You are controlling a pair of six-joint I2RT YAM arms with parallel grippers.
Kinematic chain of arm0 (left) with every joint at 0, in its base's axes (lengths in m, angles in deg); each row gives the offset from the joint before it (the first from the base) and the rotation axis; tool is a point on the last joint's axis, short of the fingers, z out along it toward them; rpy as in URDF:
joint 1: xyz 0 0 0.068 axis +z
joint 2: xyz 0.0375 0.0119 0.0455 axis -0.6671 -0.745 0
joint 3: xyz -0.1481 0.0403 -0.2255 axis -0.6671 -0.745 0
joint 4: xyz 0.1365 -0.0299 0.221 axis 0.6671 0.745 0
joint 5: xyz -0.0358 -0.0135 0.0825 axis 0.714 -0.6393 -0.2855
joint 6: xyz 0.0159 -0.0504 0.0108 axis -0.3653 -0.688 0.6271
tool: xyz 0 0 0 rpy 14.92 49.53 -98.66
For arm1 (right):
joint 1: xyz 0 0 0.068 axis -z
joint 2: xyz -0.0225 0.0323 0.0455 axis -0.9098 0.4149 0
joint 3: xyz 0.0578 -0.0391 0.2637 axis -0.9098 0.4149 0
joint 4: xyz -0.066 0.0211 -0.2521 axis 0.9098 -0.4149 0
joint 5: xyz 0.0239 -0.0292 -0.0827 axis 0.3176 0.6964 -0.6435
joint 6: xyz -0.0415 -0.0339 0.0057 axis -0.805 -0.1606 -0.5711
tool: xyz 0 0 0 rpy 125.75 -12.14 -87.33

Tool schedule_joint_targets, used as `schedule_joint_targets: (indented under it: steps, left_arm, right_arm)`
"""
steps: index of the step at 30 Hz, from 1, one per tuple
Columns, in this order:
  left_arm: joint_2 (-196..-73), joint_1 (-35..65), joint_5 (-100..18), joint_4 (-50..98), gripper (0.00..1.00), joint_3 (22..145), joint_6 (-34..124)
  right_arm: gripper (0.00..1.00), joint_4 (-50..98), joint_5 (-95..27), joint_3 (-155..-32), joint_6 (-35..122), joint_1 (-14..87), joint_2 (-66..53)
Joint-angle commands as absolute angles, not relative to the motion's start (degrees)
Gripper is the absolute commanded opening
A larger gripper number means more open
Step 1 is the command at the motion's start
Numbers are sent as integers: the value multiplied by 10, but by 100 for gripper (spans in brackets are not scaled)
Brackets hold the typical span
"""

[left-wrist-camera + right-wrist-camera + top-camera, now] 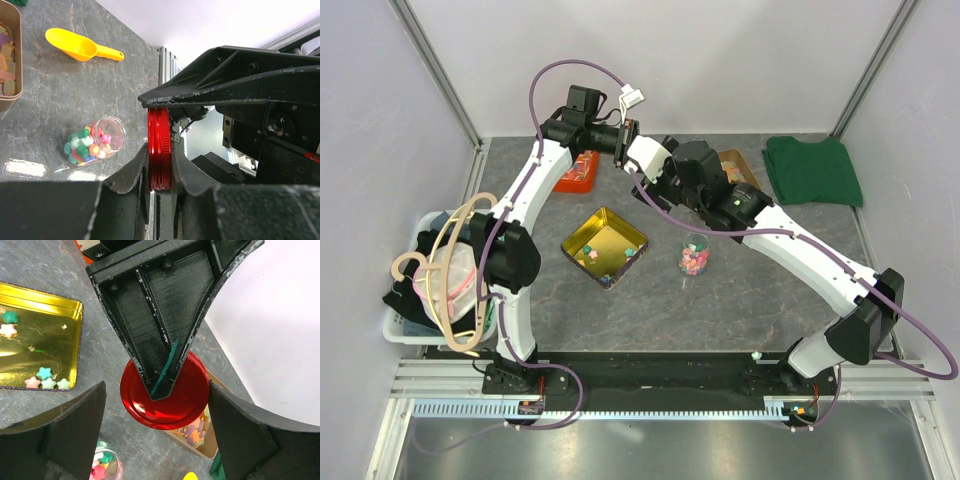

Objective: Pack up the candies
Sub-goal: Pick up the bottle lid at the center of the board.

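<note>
The candies (86,146), small and in mixed colours, fill a clear open jar (695,258) standing on the table right of centre. Its round red lid (160,150) is held on edge in the air, with my left gripper (160,162) shut on its two faces. My right gripper (156,386) faces that lid (167,405) with one finger on each side of its rim. It is open, with a gap on the left side. In the top view both grippers meet at the back of the table, the left gripper (623,135) and the right gripper (646,160).
A gold tin (582,240) with a few star sweets sits left of the jar. An orange-red tray (578,175) and a brown tray (734,160) stand at the back. A yellow scoop (80,46), a green cloth (812,170) and a white basket (400,330) with hangers are around.
</note>
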State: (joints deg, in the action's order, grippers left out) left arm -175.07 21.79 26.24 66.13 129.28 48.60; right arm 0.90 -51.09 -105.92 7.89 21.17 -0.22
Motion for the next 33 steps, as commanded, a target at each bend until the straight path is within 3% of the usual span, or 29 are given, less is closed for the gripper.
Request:
schedule_joint_targets:
  steps: [1, 9, 11, 17, 19, 22, 23, 25, 33]
  left_arm:
    - [-1731, 217, 281, 647, 7, 1306, 467]
    - [-1730, 218, 282, 646, 7, 1304, 467]
    - [-1730, 217, 281, 646, 7, 1304, 467]
    - [-1733, 217, 280, 647, 8, 1304, 467]
    - [-1733, 217, 280, 647, 16, 1303, 468]
    - [-1734, 217, 277, 647, 35, 1304, 470]
    - [-1733, 218, 274, 647, 46, 1305, 470]
    - [-1735, 222, 272, 646, 57, 1305, 471]
    - [-1744, 273, 240, 648, 80, 1305, 488]
  right_arm:
    - [86, 22, -515, -1073, 77, 207, -11]
    - [70, 21, -519, -1071, 69, 207, -14]
    - [59, 20, -515, -1069, 69, 207, -15]
    - [50, 13, -510, -1074, 69, 207, -15]
    - [49, 13, -510, -1073, 69, 207, -15]
    - [48, 10, -509, -1071, 69, 206, -17]
    - [48, 10, -509, -1069, 69, 206, -18]
    - [48, 7, -509, -1066, 69, 206, -21]
    - [48, -3, -520, -1035, 64, 207, -51]
